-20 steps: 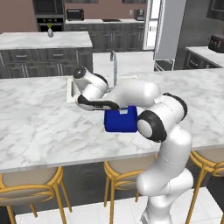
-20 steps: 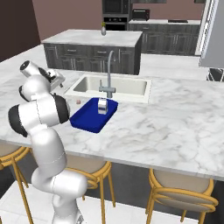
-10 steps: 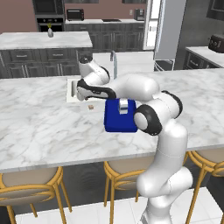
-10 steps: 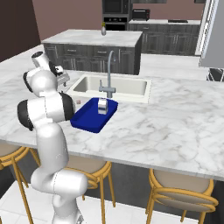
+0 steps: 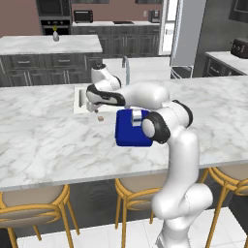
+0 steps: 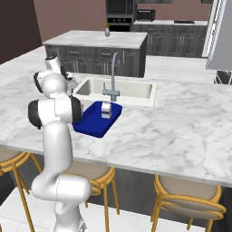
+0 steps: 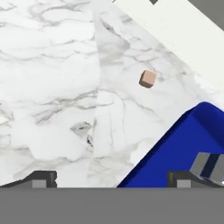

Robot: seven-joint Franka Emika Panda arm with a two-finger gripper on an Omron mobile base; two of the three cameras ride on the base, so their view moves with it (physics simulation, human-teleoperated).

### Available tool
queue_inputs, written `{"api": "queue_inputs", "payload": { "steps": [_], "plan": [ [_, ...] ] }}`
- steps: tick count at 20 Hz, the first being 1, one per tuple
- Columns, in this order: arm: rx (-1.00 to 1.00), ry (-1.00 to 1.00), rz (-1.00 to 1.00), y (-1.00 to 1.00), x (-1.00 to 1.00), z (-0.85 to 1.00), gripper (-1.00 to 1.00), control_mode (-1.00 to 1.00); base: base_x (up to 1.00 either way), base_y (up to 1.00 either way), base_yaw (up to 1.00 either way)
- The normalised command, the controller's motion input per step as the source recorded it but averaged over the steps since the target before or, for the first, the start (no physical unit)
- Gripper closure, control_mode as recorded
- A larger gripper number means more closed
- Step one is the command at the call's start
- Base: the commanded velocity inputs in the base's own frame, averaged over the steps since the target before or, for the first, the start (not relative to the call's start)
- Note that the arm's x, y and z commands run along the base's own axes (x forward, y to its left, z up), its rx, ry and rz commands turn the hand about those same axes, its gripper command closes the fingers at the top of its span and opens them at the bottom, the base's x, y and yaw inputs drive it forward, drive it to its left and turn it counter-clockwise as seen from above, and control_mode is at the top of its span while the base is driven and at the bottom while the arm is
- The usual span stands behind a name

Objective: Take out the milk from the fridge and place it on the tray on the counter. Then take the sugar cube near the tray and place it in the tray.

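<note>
End effector (image 7: 109, 177) swung right, sugar cube (image 7: 148, 78) ahead, untouched

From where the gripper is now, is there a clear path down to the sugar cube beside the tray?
Probably yes. The sugar cube lies alone on bare counter, apart from the tray and the sink's edge. The gripper hangs just above and beside it, fingertips spread wide, with nothing between them and the cube.

1 tray (image 5: 130, 131) — 1 milk (image 6: 106, 110) — 1 sugar cube (image 7: 148, 78) — 1 counter (image 5: 48, 140) — 1 faucet (image 6: 112, 74)
</note>
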Motion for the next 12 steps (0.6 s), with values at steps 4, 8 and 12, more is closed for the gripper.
{"api": "queue_inputs", "payload": {
  "steps": [4,8,12],
  "plan": [
    [0.03,0.14,-0.01,0.00,0.28,-0.28,-1.00,-1.00,0.00,0.00,0.00],
    [0.01,0.12,-0.02,0.00,0.24,-0.28,-1.00,-1.00,0.00,0.00,0.00],
    [0.00,0.02,-0.01,-0.05,0.27,-0.12,-1.00,-1.00,0.00,0.00,0.00]
  ]
}}
